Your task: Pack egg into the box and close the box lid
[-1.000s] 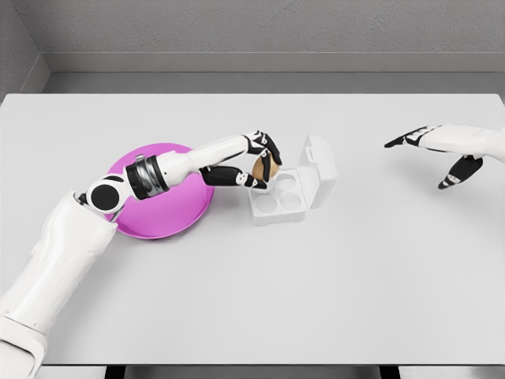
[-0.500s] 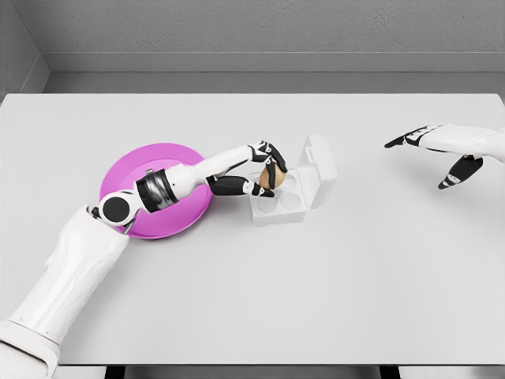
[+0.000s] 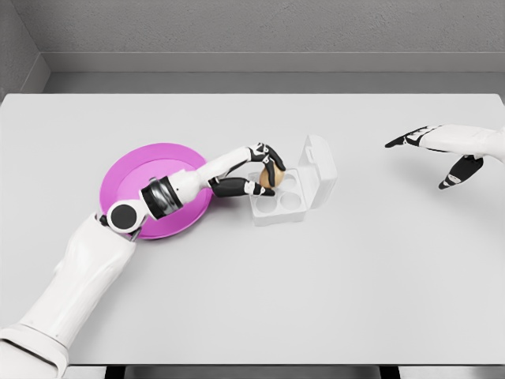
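A white egg box sits open at the table's middle, its lid standing up on the right side. My left hand is shut on a brown egg, holding it over the box's back left cup. Black fingers curl over the egg's top, so only its lower part shows. The other cups in the box look empty. My right hand hovers far to the right with its fingers spread, holding nothing.
A magenta plate lies left of the box, partly under my left forearm. The table's far edge meets a grey wall.
My left hand has sunk a little with the egg toward the box's back left cup, and the elbow has dropped lower and to the right. The right arm has not moved.
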